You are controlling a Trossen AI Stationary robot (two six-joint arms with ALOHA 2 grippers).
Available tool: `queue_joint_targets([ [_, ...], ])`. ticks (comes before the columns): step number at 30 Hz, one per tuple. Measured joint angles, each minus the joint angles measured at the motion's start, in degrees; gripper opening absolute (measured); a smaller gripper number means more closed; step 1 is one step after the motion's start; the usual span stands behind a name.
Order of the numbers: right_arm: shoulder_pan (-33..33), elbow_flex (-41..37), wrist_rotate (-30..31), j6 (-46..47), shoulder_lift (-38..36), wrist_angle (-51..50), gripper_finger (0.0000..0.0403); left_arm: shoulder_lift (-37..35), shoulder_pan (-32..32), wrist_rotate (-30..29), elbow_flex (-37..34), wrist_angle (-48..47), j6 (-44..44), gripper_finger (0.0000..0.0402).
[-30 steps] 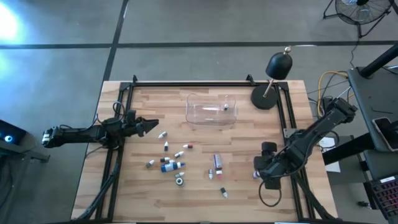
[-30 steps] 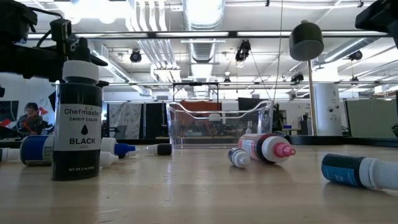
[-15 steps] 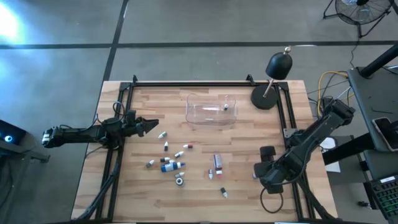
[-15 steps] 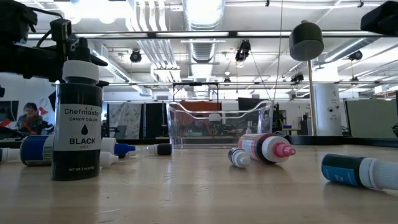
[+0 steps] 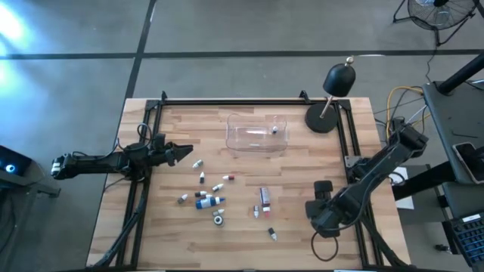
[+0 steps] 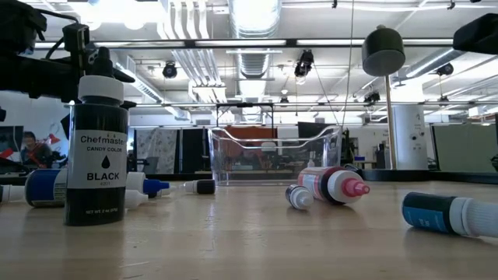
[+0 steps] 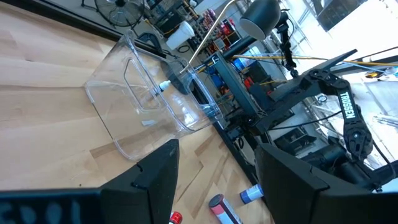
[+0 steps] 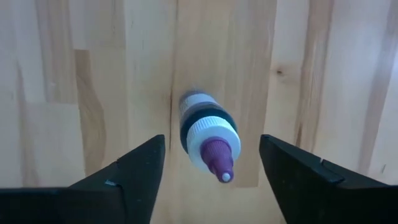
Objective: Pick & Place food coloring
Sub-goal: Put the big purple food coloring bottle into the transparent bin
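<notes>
My right jaws (image 8: 211, 180) hang open over a small purple-tipped dropper bottle (image 8: 207, 137) standing on the wooden table (image 5: 302, 234), one bottle sits in the clear plastic tub (image 5: 257, 136), and most still lie scattered.

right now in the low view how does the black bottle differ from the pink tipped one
The black bottle stands upright, while the pink-tipped bottle lies on its side. The black bottle has a white cap and a dark body labelled BLACK; the pink-tipped bottle shows a reddish body and a pointed pink nozzle. Both rest on the table, ungripped.
</notes>
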Motion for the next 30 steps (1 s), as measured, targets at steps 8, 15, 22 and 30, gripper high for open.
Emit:
queue_joint_targets([
  [8, 0.0, 0.3, 0.0, 0.8, -0.1, 0.3, 0.0206, 0.0, 0.0, 0.0, 0.0, 0.0, 0.0, 0.0186],
  [15, -0.1, 0.0, -0.2, 0.8, 0.0, 1.5, 0.0203, 0.0, 0.0, 0.0, 0.0, 0.0, 0.0, 0.0186],
  [22, -0.1, -0.4, -0.6, 2.5, 0.1, 1.4, 0.0203, 0.0, 0.0, 0.0, 0.0, 0.0, 0.0, 0.0186],
  [30, -0.1, -0.4, -0.6, 6.4, 0.1, 1.3, 0.0159, 0.0, 0.0, 0.0, 0.0, 0.0, 0.0, 0.0186],
])
